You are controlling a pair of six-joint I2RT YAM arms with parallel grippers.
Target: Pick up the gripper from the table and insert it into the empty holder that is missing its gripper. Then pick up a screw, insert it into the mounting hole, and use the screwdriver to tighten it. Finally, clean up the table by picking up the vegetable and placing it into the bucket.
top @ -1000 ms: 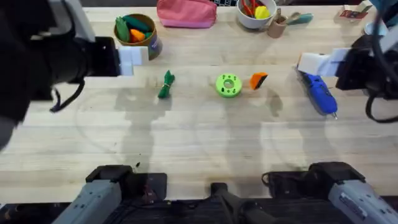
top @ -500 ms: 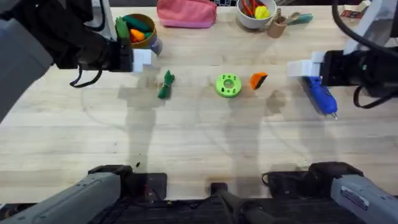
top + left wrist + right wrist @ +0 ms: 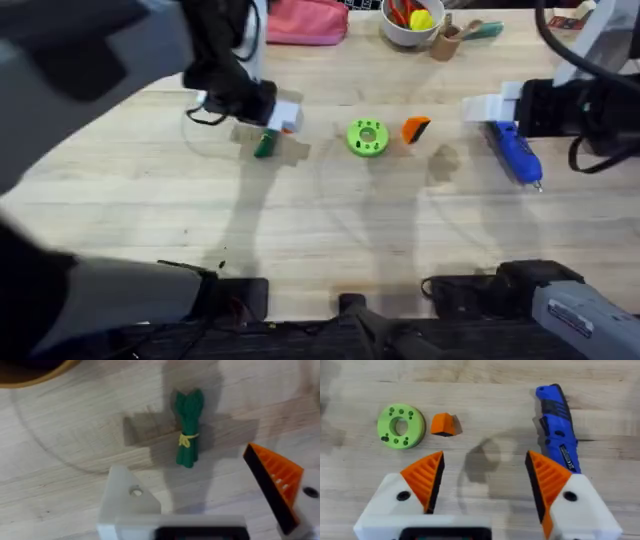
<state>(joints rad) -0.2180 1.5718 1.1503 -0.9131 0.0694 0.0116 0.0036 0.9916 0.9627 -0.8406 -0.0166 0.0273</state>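
Currently the left gripper (image 3: 200,510) hangs over the toy vegetable (image 3: 188,429), near the bench's far edge, left of centre. Its jaws are spread and hold nothing. One finger is a bare white holder (image 3: 129,505) with an open screw hole — the other carries an orange ribbed tip (image 3: 274,477).

The right gripper (image 3: 485,482) is spread and empty too, both orange tips on. It sits toward the bench's right edge, with the blue screwdriver (image 3: 559,430) just beside it. The loose orange gripper wedge (image 3: 443,424) lies beside the green screw disc (image 3: 401,426), about mid-bench toward the far edge. The bucket (image 3: 30,371) is near the far-left corner.

Risks: the left arm is over the vegetable while the wedge is not yet fitted — grabbing now would break the task order. A one-padded pinch could also let the slim bundle slip or roll.
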